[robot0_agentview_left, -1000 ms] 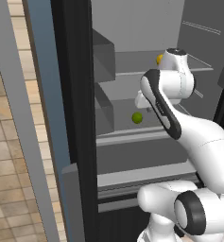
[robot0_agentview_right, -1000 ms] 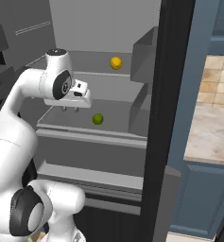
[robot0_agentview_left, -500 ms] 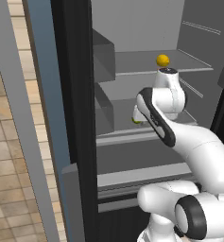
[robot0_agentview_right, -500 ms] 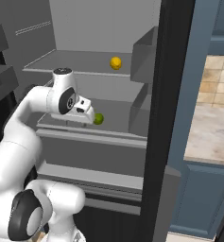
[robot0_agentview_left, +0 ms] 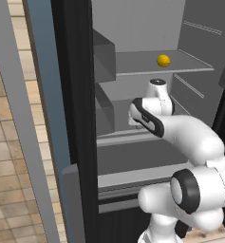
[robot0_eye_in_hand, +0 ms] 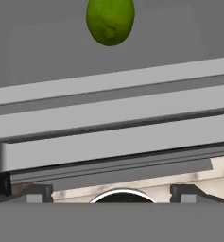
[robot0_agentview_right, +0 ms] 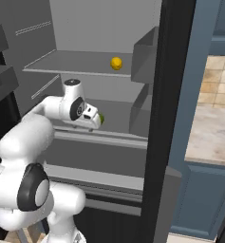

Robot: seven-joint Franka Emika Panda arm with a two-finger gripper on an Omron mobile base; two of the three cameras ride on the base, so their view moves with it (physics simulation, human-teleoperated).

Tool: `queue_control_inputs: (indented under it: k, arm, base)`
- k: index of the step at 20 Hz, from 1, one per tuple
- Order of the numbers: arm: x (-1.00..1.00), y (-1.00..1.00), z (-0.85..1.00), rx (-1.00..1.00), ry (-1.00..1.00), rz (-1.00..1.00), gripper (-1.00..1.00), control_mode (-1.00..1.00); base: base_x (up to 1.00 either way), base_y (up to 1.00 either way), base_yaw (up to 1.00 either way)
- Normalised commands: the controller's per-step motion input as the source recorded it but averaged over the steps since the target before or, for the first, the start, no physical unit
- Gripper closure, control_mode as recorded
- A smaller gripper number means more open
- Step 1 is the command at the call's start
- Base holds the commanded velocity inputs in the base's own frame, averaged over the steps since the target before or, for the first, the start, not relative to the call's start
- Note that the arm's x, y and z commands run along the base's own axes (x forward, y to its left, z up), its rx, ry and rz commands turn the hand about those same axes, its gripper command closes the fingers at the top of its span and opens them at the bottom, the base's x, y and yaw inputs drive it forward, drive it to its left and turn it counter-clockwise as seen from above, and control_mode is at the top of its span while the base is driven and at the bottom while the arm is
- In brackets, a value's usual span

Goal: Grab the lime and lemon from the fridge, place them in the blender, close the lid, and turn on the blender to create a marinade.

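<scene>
The fridge (robot0_agentview_left: 78, 118) stands open, and my arm reaches into it at the middle shelf. The lime (robot0_agentview_right: 101, 118), small and green, lies on that shelf right beside my gripper (robot0_agentview_right: 96, 121). In the hand view the lime (robot0_eye_in_hand: 110, 21) sits at the top, ahead of my gripper (robot0_eye_in_hand: 111, 193) and clear of it. Both fingertips (robot0_eye_in_hand: 35, 193) stand wide apart with nothing between them, so the gripper is open. The lemon (robot0_agentview_left: 164, 60) (robot0_agentview_right: 116, 63) rests on the shelf above. The blender and the lid are out of view.
The grey fridge door (robot0_agentview_left: 38, 118) swings out to the left, with bins (robot0_agentview_left: 104, 61) along its inner side. The shelf's front edge (robot0_eye_in_hand: 108, 113) crosses below the lime. A blue cabinet (robot0_agentview_right: 204, 190) under a stone counter stands right of the fridge.
My hand has dropped from upper-shelf height to the middle shelf and closed in on the lime. The gripper has stayed open.
</scene>
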Motion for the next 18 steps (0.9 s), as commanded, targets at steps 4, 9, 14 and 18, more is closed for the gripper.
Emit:
queue_control_inputs:
  k: [4, 9, 14, 18]
  arm:
    - [0.54, 0.00, 0.00, 0.00, 0.00, 0.00, -1.00, -1.00]
    - [0.38, -0.03, -0.16, 0.00, 0.00, 0.00, -1.00, -1.00]
    - [0.49, -0.01, -0.31, 0.00, 0.00, 0.00, -1.00, -1.00]
    - [0.50, -0.02, -0.28, 0.00, 0.00, 0.00, -1.00, -1.00]
  base:
    - [0.00, 0.00, 0.00]
    - [0.00, 0.00, 0.00]
    - [0.00, 0.00, 0.00]
    - [0.00, 0.00, 0.00]
